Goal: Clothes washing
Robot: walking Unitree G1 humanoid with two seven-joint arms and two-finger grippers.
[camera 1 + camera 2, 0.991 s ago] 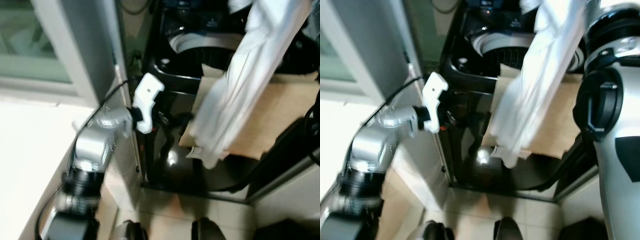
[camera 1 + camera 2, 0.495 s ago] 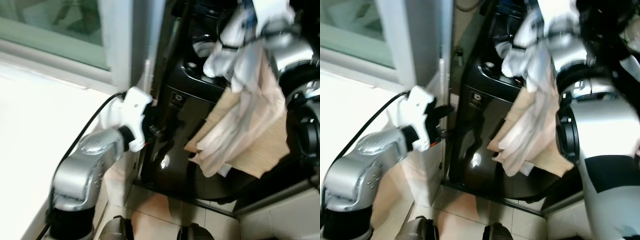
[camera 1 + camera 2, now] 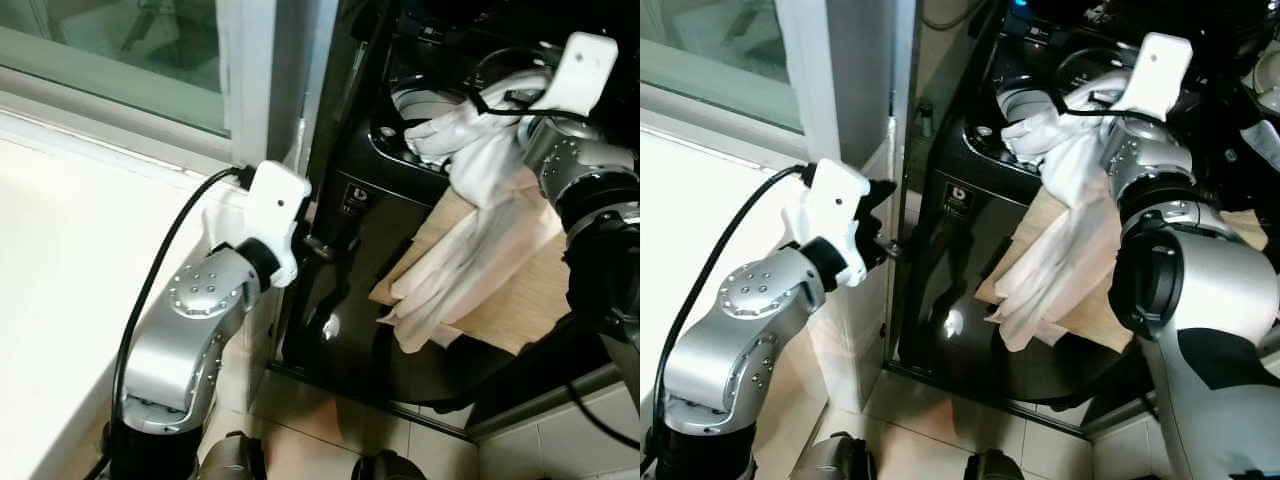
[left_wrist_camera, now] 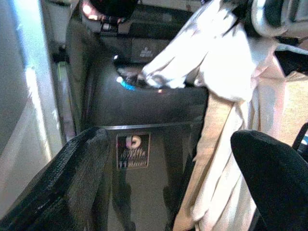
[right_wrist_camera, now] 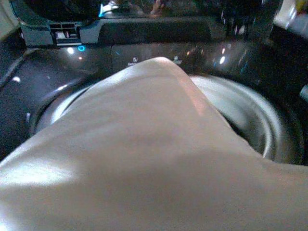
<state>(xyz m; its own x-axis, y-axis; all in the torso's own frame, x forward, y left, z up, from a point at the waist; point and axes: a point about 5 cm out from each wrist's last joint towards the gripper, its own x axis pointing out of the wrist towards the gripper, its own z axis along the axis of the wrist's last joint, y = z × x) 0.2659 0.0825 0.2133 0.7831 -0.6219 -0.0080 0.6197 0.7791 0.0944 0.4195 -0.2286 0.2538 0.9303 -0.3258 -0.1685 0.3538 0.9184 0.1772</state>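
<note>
In the left eye view, one black washing machine point(image 3: 390, 250) is seen in front of the robot, with its top open and the pale rim of one drum point(image 3: 425, 100) visible. One white garment point(image 3: 470, 210) is held over the front edge of the machine by the right gripper point(image 3: 490, 100); its upper part is bunched at the drum rim and its long lower part hangs down the machine's front. The fingers of this gripper are hidden by the cloth, but the garment hangs from it, so it is closed on the garment. One brown cardboard sheet point(image 3: 520, 290) is seen behind the hanging cloth. The left gripper point(image 3: 325, 245) is held near the machine's front left corner, beside one window frame point(image 3: 250, 90).

In the right eye view, the same scene is shown: one garment, one machine, and two silver arms. One black cable point(image 3: 710, 270) is seen along the left arm.

In the left wrist view, two black fingers point(image 4: 72, 178) are seen well apart with nothing between them, so the left gripper is open. One label point(image 4: 133, 150) is seen on the machine's front between them.

In the right wrist view, the garment point(image 5: 130, 159) is seen very near the camera, and behind it the drum point(image 5: 250, 120) and one control panel point(image 5: 144, 48).
</note>
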